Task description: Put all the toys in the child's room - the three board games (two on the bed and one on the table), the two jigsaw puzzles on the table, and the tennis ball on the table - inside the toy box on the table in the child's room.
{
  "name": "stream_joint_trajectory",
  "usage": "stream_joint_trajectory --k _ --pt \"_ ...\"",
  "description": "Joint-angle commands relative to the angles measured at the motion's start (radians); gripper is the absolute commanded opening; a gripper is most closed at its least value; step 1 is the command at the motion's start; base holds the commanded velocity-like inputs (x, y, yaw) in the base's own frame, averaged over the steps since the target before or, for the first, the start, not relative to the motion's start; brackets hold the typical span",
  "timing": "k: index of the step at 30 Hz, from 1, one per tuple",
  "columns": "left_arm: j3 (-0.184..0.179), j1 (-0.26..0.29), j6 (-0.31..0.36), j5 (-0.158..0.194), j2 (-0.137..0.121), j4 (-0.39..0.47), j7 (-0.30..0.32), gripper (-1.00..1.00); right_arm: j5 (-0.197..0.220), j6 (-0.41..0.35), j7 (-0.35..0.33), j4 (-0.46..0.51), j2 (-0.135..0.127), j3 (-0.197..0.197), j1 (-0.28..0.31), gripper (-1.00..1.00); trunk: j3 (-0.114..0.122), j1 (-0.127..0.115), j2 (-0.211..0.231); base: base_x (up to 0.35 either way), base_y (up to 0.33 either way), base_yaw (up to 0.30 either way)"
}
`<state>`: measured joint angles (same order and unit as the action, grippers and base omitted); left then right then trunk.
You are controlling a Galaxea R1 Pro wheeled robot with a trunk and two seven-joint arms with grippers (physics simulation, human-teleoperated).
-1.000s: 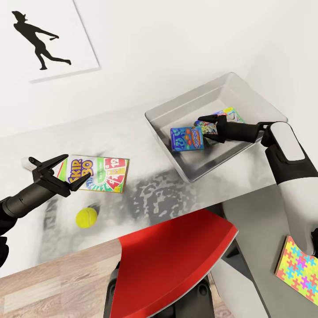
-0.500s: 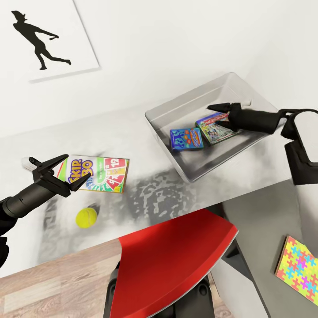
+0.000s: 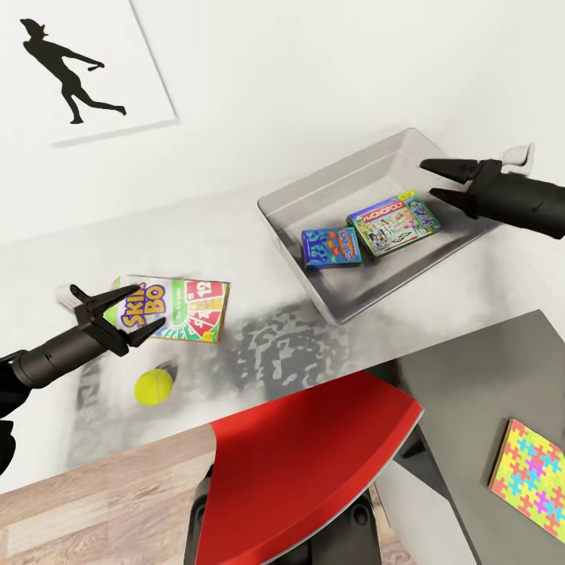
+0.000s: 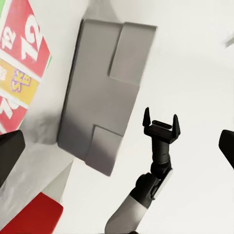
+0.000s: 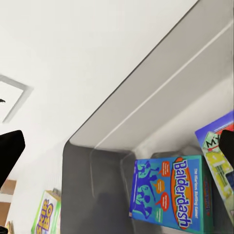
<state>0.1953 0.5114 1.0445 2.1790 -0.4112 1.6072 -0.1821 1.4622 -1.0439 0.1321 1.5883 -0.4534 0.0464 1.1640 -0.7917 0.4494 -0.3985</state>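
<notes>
White desk (image 3: 259, 243): right claw (image 3: 434, 179), now wide, dropped Monopoly (image 3: 393, 224) into bin (image 3: 329, 196) (beside Balderdash (image 3: 331, 246)); left claw (image 3: 118, 311) wide at Skip-Bo (image 3: 184, 308).

Both arms are being rendered as matte black tapered cylinders, each ending in a black gripper (left (image 3: 122, 314), right (image 3: 446, 179)) with two thin pointed fingers; a white-and-black forearm segment is being shown behind the right one.
</notes>
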Motion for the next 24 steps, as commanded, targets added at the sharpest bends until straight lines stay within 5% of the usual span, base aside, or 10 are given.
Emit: stream_joint_trajectory --k 1,12,24 --pt "0.001 0.001 0.003 0.011 0.000 0.000 -0.011 1.00 0.011 -0.003 0.010 0.001 0.000 0.001 0.001 1.00 -0.001 0.001 -0.002 0.000 0.000 0.000" --pt "0.006 0.001 0.003 -0.012 0.001 0.000 -0.056 1.00 0.007 -0.003 0.009 0.022 -0.007 0.038 -0.030 1.00 -0.001 0.001 -0.002 0.000 0.000 0.000" --pt "0.009 -0.009 0.003 -0.013 0.000 0.000 -0.013 1.00 0.008 -0.003 0.006 0.025 -0.007 0.037 -0.037 1.00 -0.001 0.001 -0.002 0.000 0.000 0.000"
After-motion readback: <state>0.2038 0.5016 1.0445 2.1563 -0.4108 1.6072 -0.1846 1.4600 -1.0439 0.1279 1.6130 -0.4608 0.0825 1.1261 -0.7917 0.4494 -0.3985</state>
